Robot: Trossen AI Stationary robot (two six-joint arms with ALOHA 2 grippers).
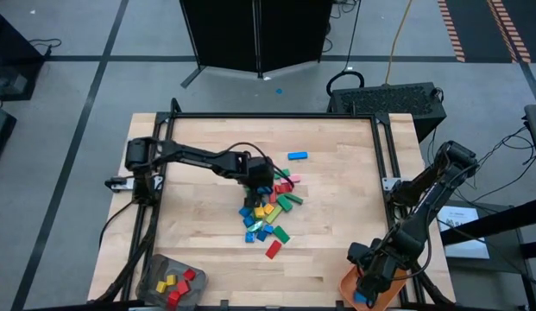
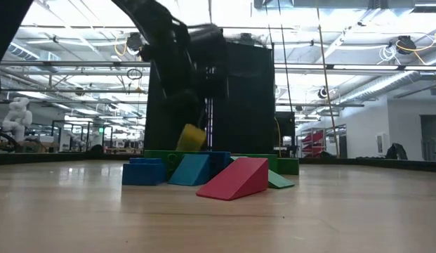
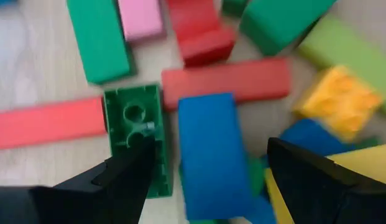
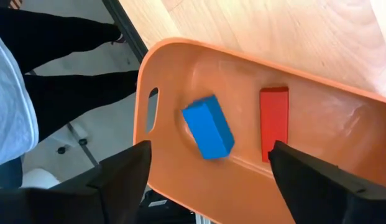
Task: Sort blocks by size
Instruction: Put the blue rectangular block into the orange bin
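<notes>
The blocks lie in a mixed pile (image 1: 268, 212) at the table's middle, in red, blue, green, yellow and pink. My left gripper (image 1: 263, 179) hangs open over the pile's far part, pointing steeply down. Its fingers stand on either side of a long blue block (image 3: 211, 149), with a green block (image 3: 135, 124) under one fingertip. My right gripper (image 4: 210, 149) is open above the orange tray (image 4: 180, 68) at the near right corner. In the tray lie a blue block (image 4: 208, 126) and a red block (image 4: 274, 121).
A grey container (image 1: 168, 285) with red and yellow blocks sits at the near left corner. A lone blue block (image 1: 297, 155) lies far of the pile and a red one (image 1: 274, 250) near of it. A person's legs (image 4: 62, 43) stand beside the table's near right edge.
</notes>
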